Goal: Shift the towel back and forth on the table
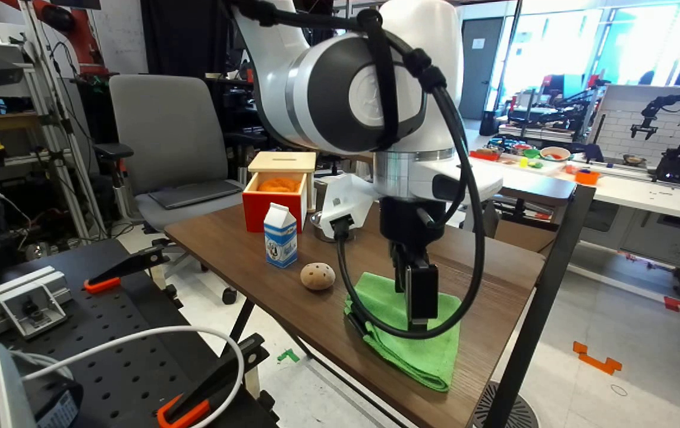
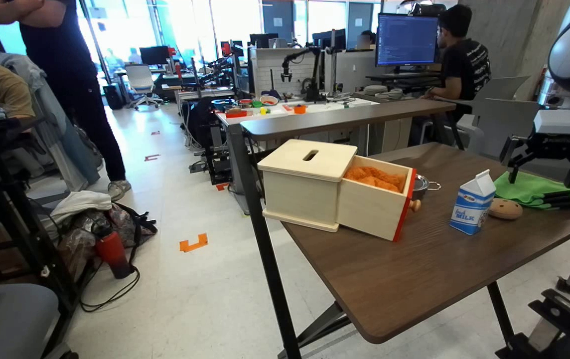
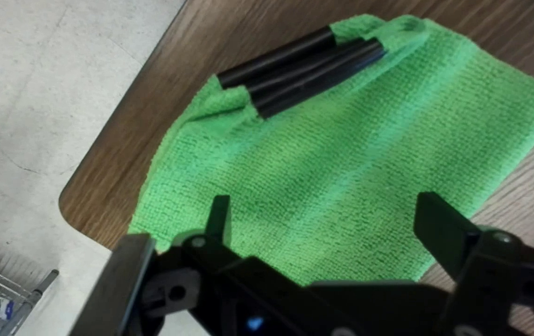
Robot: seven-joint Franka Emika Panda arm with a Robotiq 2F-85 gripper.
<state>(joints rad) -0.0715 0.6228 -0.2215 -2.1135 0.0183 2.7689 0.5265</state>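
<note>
The green towel lies folded and slightly rumpled on the brown table, near one end. It also shows in another exterior view. In the wrist view the towel fills the middle, close to a rounded corner of the table. Several black rods lie partly tucked in its edge folds. My gripper is open and empty, fingers pointing down over the towel. In an exterior view the gripper appears above the towel; I cannot tell whether the tips touch it.
A brown potato-like object and a blue-white milk carton stand near the towel. A wooden box with its drawer open holds orange cloth. A metal pot is beside it. A black post rises beside the table.
</note>
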